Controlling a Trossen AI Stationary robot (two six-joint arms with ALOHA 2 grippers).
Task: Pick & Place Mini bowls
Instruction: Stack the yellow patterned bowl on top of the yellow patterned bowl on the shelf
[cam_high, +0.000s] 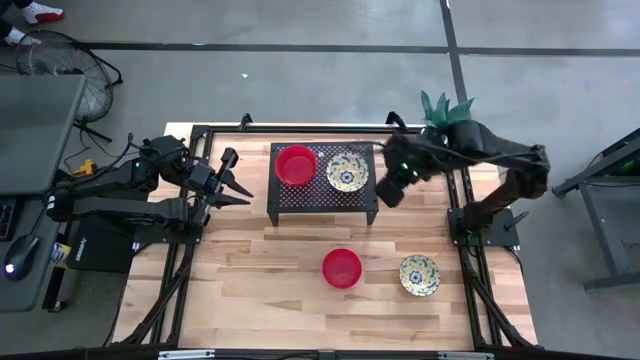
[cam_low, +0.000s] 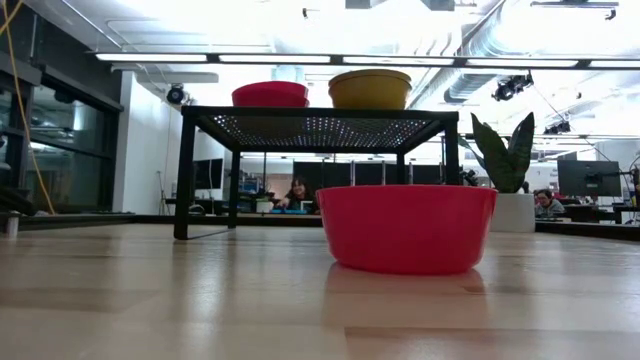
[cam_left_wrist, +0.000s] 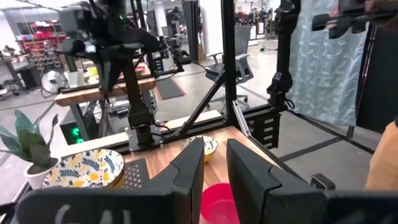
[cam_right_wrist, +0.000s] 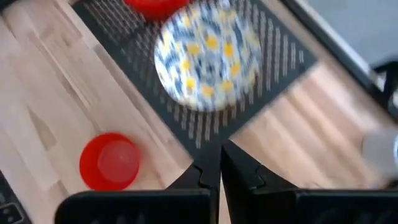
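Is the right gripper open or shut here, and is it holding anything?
Shut and empty. The right gripper has its jaws pressed together with nothing between them, beside the rack near the patterned bowl.

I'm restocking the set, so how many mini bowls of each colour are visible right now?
Red bowls: 2, one on the black rack, one on the table.
Floral yellow bowls: 2, one on the rack, one on the table.
Total: 4 bowls.
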